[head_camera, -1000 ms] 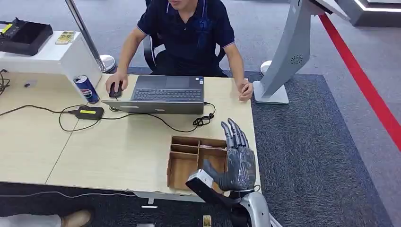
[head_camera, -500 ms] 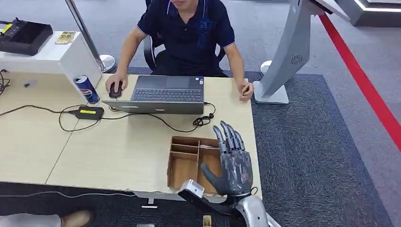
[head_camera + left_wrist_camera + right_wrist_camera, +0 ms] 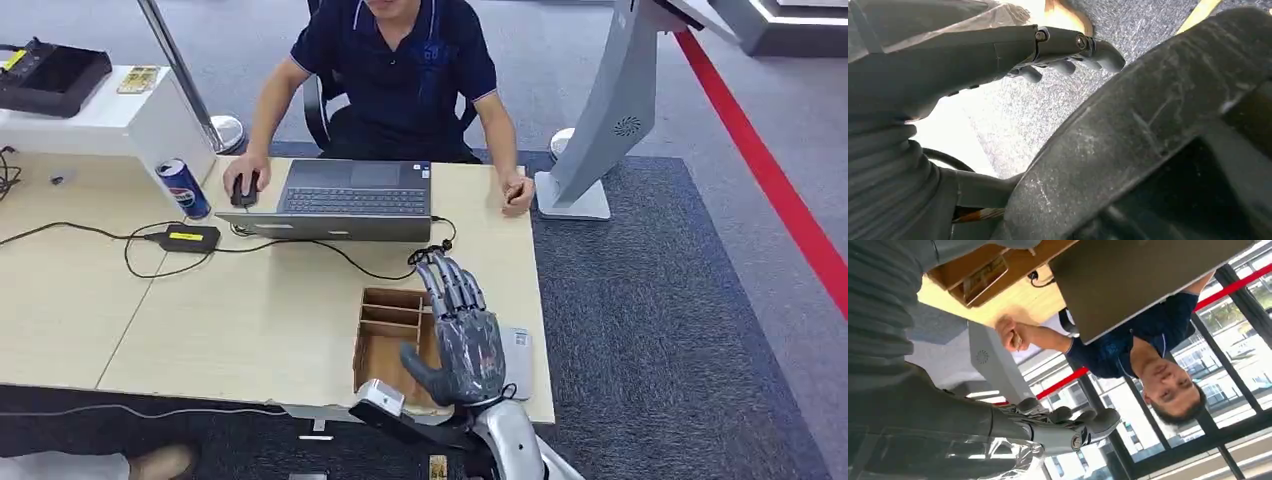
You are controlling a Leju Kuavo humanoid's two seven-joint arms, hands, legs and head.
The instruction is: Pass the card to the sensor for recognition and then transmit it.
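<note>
Overhead, right hand (image 3: 462, 335) open, fingers pointing away above wooden tray (image 3: 385, 345); card's (image 3: 984, 273) orientation unclear.

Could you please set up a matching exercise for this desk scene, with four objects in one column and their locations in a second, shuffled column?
Objects
1. soda can
2. wooden organiser tray
3. right robot hand
4. laptop

Locations
A. in front of the seated person, at the desk's far edge
B. raised over the tray's right side, fingers spread and holding nothing
C. at the desk's near edge, towards the right
D. beside the white box, left of the mouse

Pairs: 1-D, 2-C, 3-B, 4-A
</note>
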